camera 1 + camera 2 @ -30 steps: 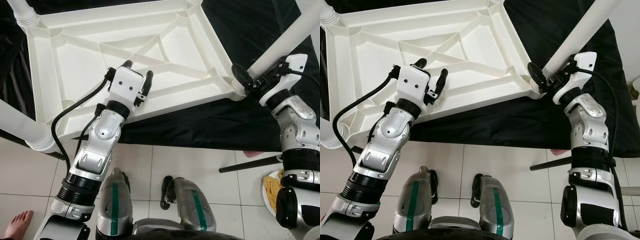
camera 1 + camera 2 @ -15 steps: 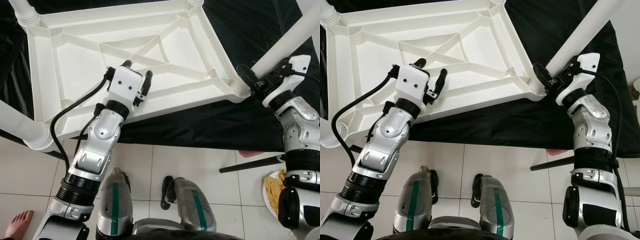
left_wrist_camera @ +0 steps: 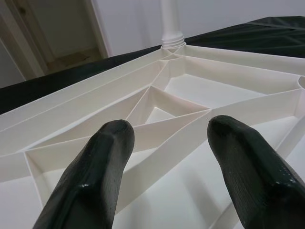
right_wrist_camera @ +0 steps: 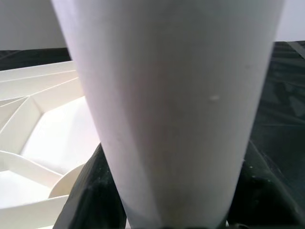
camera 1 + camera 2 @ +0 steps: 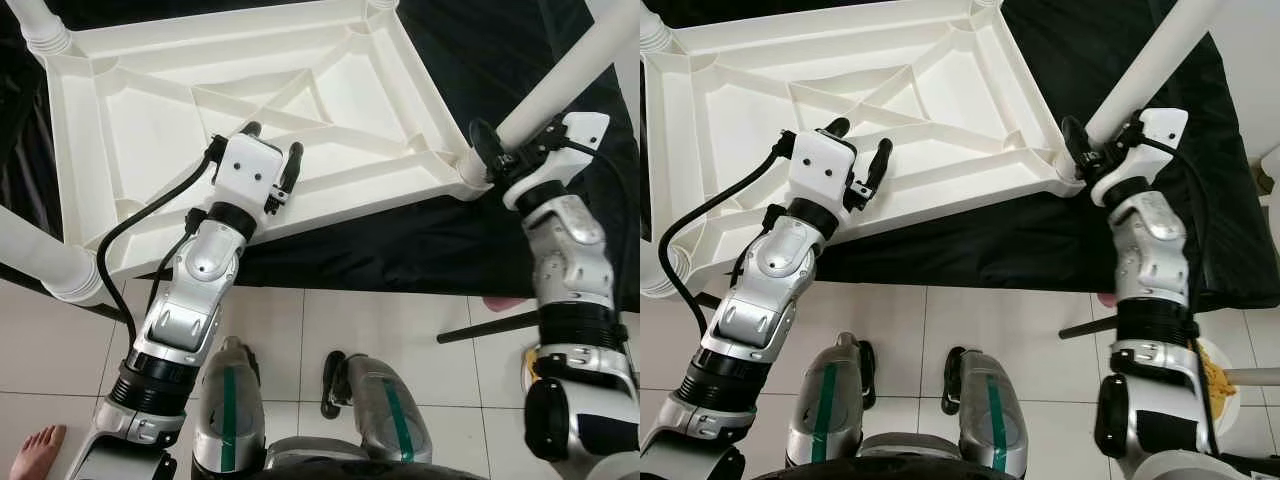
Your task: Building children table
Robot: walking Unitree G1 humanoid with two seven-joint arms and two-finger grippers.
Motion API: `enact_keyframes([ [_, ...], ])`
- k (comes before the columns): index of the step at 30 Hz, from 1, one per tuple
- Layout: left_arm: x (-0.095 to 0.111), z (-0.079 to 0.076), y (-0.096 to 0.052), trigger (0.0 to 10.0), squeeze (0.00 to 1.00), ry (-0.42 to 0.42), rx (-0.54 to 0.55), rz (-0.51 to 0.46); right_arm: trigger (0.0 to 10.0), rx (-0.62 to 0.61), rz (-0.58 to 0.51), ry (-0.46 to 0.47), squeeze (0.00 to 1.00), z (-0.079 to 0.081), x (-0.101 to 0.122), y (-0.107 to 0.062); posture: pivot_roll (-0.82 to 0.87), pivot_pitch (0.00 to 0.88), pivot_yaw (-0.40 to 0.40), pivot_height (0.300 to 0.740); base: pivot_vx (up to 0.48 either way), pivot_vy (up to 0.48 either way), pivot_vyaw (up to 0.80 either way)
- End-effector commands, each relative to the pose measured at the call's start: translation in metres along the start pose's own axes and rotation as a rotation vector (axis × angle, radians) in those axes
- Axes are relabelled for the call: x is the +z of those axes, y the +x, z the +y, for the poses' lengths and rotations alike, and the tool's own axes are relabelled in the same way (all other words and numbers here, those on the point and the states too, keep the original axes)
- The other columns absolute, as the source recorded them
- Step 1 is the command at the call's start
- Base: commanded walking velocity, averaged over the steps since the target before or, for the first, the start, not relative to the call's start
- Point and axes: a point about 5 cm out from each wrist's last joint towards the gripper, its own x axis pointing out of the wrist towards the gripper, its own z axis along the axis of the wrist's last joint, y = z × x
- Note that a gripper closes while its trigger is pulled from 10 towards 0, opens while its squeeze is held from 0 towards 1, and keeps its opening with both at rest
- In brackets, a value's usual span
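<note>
The right gripper (image 5: 497, 157) has its jaws clenched around a long white plastic table leg (image 5: 565, 75), right where the leg goes into the near right corner of the big white plastic table top (image 5: 150, 120). The table top lies upside down on a black sheet (image 5: 400, 250) over a raised table. The left gripper (image 5: 272, 150) has its jaws spread apart, holding nothing, over the ribs near the front edge. The leg leans outward. If it is pushed crooked, it could jam or pop out.
</note>
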Motion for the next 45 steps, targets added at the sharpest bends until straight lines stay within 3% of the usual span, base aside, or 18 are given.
enact_keyframes([
  [1, -0.001, -0.007, -0.002, 10.0, 0.0, -0.008, -0.075, 0.01, 10.0, -0.032, 0.033, 0.03, 0.0, 0.004, -0.009, -0.001, 0.14, 0.096, -0.046, 0.74, 0.0, 0.0, 0.0],
  [9, 0.0, -0.008, -0.001, 10.0, 0.0, -0.011, -0.075, 0.011, 10.0, -0.168, -0.003, 0.071, 0.0, 0.022, -0.007, 0.004, 0.14, 0.095, -0.05, 0.74, 0.0, 0.0, 0.0],
  [13, 0.0, -0.008, -0.001, 10.0, 0.0, -0.013, -0.073, 0.011, 10.0, -0.358, 0.014, 0.101, 0.0, 0.039, -0.01, 0.004, 0.14, 0.095, -0.056, 0.74, 0.0, 0.0, 0.0],
  [17, -0.001, -0.008, -0.002, 10.0, 0.0, -0.014, -0.072, 0.011, 10.0, -0.407, 0.016, 0.092, 0.0, 0.04, -0.011, 0.002, 0.14, 0.095, -0.056, 0.74, 0.0, 0.0, 0.0],
  [23, -0.001, -0.01, -0.001, 10.0, 0.0, -0.021, -0.068, 0.011, 10.0, -0.604, 0.003, 0.068, 0.0, 0.046, -0.009, -0.002, 0.15, 0.089, -0.072, 0.74, 0.0, 0.0, 0.0],
  [36, -0.001, -0.011, 0.0, 10.0, 0.0, -0.023, -0.057, 0.007, 10.0, -0.643, 0.011, 0.036, 0.0, 0.045, -0.008, 0.001, 0.15, 0.072, -0.081, 0.74, 0.0, 0.0, 0.0],
  [37, -0.001, -0.011, 0.0, 10.0, 0.0, -0.025, -0.059, 0.006, 10.0, -0.64, 0.005, 0.034, 0.09, 0.045, -0.007, 0.001, 0.15, 0.072, -0.081, 0.74, 0.0, 0.0, 0.0],
  [38, -0.001, -0.011, 0.0, 10.0, 0.0, -0.025, -0.059, 0.006, 10.0, -0.64, 0.005, 0.034, 0.09, 0.045, -0.007, 0.001, 0.15, 0.072, -0.081, 0.74, 0.0, 0.0, 0.0],
  [39, -0.001, -0.011, 0.0, 10.0, 0.0, -0.025, -0.06, 0.006, 10.0, -0.622, -0.005, 0.038, 1.0, 0.046, -0.005, 0.001, 0.15, 0.072, -0.081, 0.74, 0.0, 0.0, 0.0],
  [45, -0.002, -0.012, 0.0, 10.0, 0.0, -0.024, -0.062, 0.006, 10.0, -0.569, -0.032, 0.051, 1.0, 0.047, -0.002, 0.002, 0.15, 0.062, -0.085, 0.74, 0.0, 0.0, 0.0],
])
